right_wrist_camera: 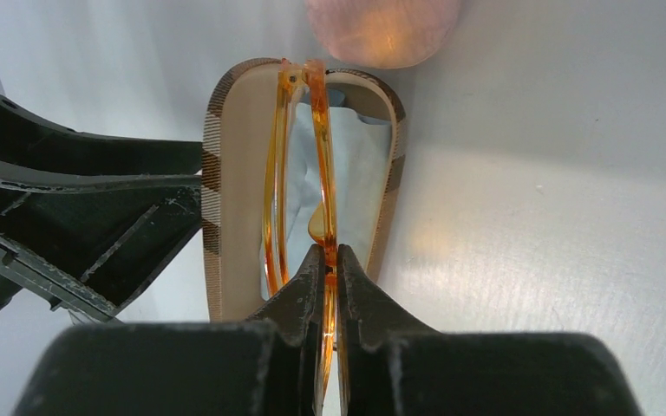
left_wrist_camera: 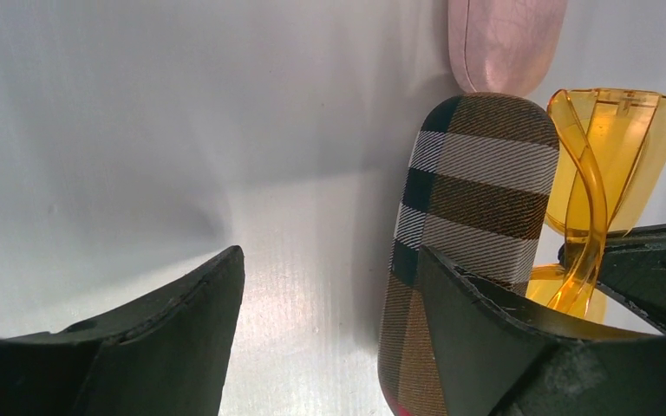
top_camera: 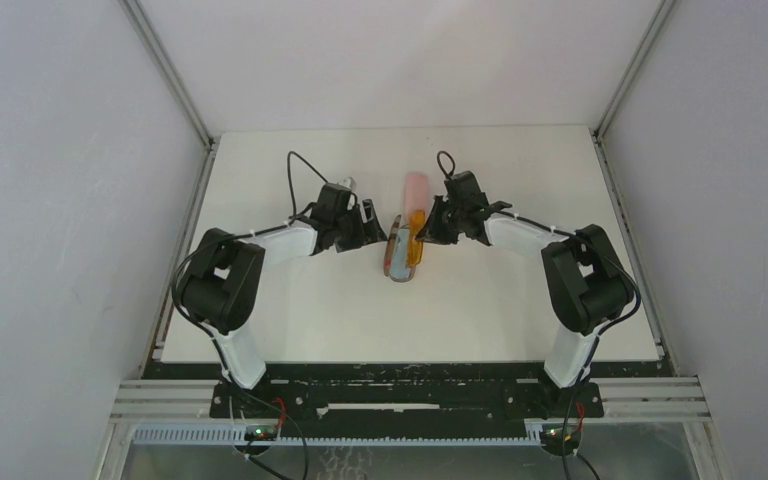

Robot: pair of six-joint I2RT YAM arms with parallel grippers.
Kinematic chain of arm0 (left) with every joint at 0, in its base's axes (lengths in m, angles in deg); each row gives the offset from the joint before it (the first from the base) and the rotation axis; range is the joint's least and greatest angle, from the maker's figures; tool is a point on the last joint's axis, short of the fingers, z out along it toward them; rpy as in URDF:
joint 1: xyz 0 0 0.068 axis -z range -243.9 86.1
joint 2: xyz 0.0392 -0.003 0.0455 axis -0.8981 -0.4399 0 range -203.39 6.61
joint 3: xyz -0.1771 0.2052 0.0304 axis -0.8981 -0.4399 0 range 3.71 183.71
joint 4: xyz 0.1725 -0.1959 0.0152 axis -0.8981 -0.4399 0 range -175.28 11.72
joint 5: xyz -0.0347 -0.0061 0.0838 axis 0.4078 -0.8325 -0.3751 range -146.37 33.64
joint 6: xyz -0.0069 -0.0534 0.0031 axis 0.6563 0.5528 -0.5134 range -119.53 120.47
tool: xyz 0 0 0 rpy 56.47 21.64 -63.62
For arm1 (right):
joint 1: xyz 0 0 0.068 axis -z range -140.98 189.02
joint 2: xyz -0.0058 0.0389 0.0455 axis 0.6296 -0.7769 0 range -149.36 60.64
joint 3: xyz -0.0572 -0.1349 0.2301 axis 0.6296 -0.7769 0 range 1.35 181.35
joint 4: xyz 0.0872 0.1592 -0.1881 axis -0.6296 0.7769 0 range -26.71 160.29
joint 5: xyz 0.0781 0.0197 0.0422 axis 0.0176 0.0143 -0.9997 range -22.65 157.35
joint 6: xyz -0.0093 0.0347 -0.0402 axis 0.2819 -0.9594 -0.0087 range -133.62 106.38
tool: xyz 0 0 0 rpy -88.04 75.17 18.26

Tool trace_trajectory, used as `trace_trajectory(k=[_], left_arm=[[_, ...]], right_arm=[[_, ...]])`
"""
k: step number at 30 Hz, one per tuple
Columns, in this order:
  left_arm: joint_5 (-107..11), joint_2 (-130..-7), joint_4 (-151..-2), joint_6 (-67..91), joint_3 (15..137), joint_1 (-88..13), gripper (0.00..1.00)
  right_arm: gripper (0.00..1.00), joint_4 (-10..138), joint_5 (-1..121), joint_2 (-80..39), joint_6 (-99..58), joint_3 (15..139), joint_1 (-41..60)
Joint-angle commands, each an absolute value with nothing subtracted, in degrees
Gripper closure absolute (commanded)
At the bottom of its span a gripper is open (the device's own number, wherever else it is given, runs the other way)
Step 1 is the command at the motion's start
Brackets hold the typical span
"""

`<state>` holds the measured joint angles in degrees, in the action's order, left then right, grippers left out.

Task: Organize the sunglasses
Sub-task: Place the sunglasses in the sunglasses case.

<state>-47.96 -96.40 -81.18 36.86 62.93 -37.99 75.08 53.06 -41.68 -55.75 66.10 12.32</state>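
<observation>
— Where is the pair right now?

— The orange sunglasses (right_wrist_camera: 322,147) are folded and stand on edge over the open plaid case (right_wrist_camera: 225,199), lengthwise along it. The right gripper (right_wrist_camera: 329,256) has its fingers pinched tight on the thin frame around its middle. The far end of the frame reaches the case's far rim.

— Is it down inside yet?

— Partly at most. A light-blue cloth (right_wrist_camera: 360,173) lines the hollow under the lenses, and I can't tell whether the frame rests on it.

— And the other side?

— The left gripper (left_wrist_camera: 329,260) is spread wide and grips nothing. It sits low at the case's left flank. One finger is right up against the raised plaid shell, though whether it touches I can't tell. The other finger is out over bare table (top_camera: 520,300).

— How tight is it around the case?

— Crowded in the middle. The two grippers face each other across the case, left one on its left, right one on its right. A pink case (right_wrist_camera: 381,26) lies just beyond the plaid one's far end, roughly in line with it; touching or not, I can't say.

— Room to pull back?

— Plenty. The case sits near the middle of the white top, well apart from every edge. Open surface runs left, right and toward the arm bases. The far edge meets the back wall well behind the pink case.
</observation>
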Motion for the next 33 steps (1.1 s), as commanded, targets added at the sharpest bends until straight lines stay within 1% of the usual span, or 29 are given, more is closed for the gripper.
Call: trace_trajectory(k=[1, 18, 33], left_arm=[[-47.2, -93.9, -79.0, 35.3, 62.6, -37.4, 0.23], [-46.9, -92.2, -77.6, 35.5, 60.4, -36.9, 0.23], [-46.8, -92.3, -77.6, 35.4, 60.3, -36.8, 0.23]], right_arm=[[1.00, 71.5, 52.5, -38.9, -57.9, 66.1, 11.4], [1.00, 69.7, 54.5, -41.2, -62.4, 65.6, 9.3], [1.00, 71.6, 55.4, -42.3, -60.1, 65.6, 10.0]])
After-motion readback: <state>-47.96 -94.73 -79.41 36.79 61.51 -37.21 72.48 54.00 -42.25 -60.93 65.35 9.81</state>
